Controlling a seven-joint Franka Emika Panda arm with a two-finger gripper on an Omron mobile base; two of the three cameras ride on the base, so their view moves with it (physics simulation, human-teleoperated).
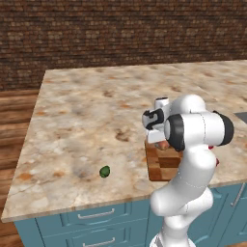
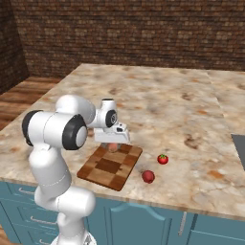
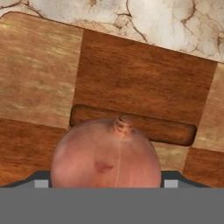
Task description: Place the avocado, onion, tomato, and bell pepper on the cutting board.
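The pale pink onion [image 3: 106, 153] sits between my gripper's [image 3: 106, 183] two fingertips, which are shut on its sides, just above the far end of the checkered wooden cutting board [image 3: 131, 74]. From the right base view, the gripper [image 2: 113, 139] points down with the onion [image 2: 112, 147] under it over the board [image 2: 103, 174]. On the counter right of the board lie the tomato [image 2: 162, 159] with a green top and the dark red bell pepper [image 2: 148, 176]. Left of the board [image 1: 161, 169], near the front edge, lies the small dark green avocado [image 1: 104, 171].
The board lies close to the front edge of the marble counter [image 2: 158, 100], above a blue cabinet door. A dark sink corner [image 2: 239, 148] shows at the right edge. A brick wall stands behind the island. My own arm hides part of the board in the left base view.
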